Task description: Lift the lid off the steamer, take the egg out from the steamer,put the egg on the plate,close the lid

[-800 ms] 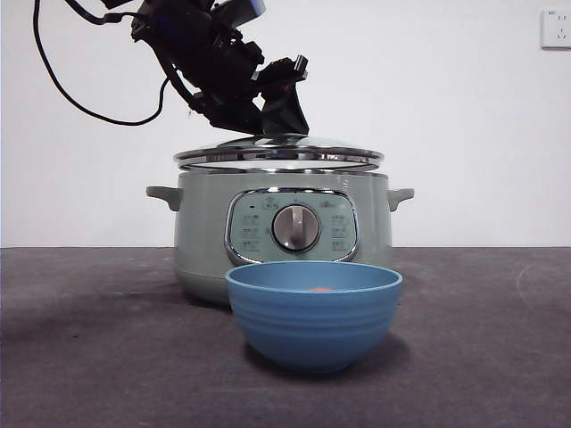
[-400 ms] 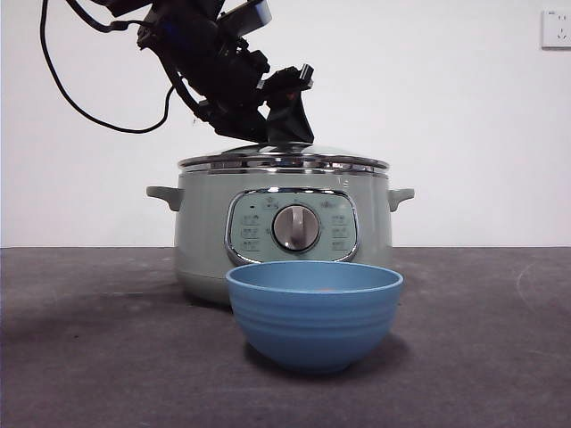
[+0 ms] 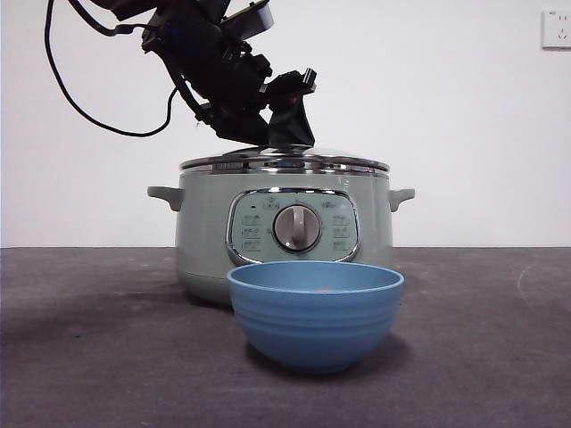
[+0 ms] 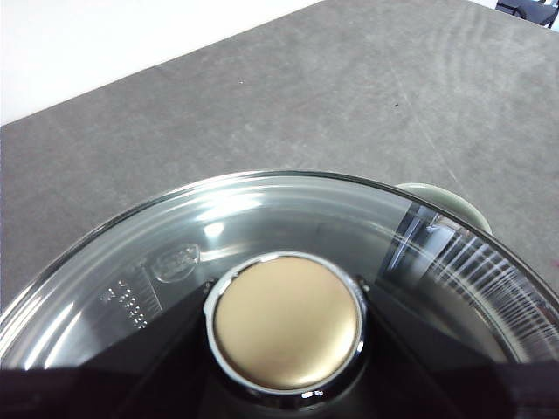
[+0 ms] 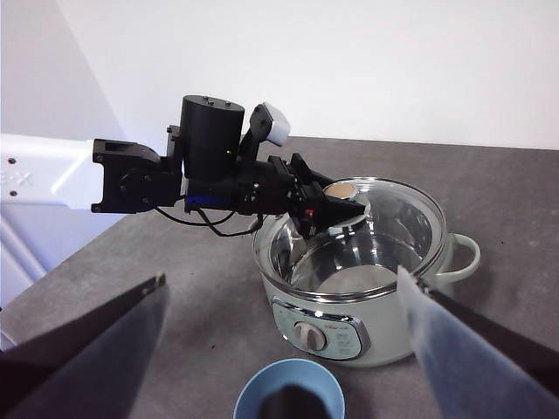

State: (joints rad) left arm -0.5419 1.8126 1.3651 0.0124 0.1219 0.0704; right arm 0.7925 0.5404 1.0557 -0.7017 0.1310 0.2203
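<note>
The left gripper [image 3: 284,134] clamps the lid's knob [image 4: 286,321], lid [image 3: 284,160] seated beneath it on the steamer [image 3: 284,227]; closing looks done, so letting go comes next.

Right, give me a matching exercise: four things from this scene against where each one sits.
Things:
1. lid
2. plate
3. left hand
4. right hand

Places:
A. in front of the steamer
B. at the lid's knob
C. resting on the steamer
D. raised, apart from the steamer, open

Pairs: 1-C, 2-A, 3-B, 4-D
</note>
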